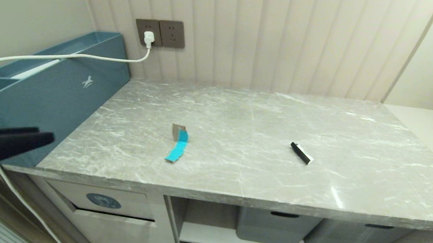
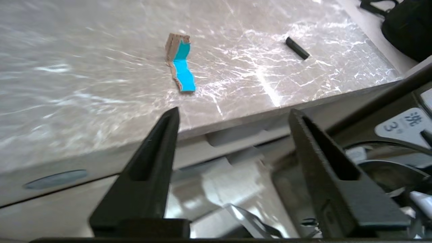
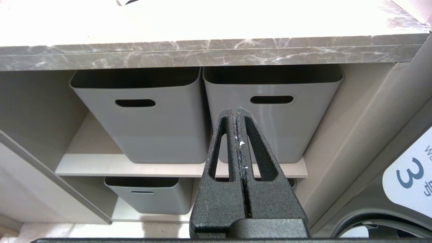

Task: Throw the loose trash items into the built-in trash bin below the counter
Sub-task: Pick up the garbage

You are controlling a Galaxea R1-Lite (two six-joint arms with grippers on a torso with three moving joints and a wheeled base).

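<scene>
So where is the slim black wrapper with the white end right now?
In the head view the slim black wrapper lies flat on the grey marble-look counter, right of centre, apart from the tan cardboard scrap with the blue strip to its left.

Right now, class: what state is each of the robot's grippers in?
Left gripper: fingers open, holding nothing, in front of the counter edge.
Right gripper: fingers shut, holding nothing, parked below the counter.

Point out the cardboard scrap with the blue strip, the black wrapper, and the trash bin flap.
cardboard scrap (image 1: 177, 144): head view, on the blue strip's middle.
black wrapper (image 1: 301, 153): head view, mid-length on its black body.
trash bin flap (image 1: 103, 200): head view, on the round blue sticker.
</scene>
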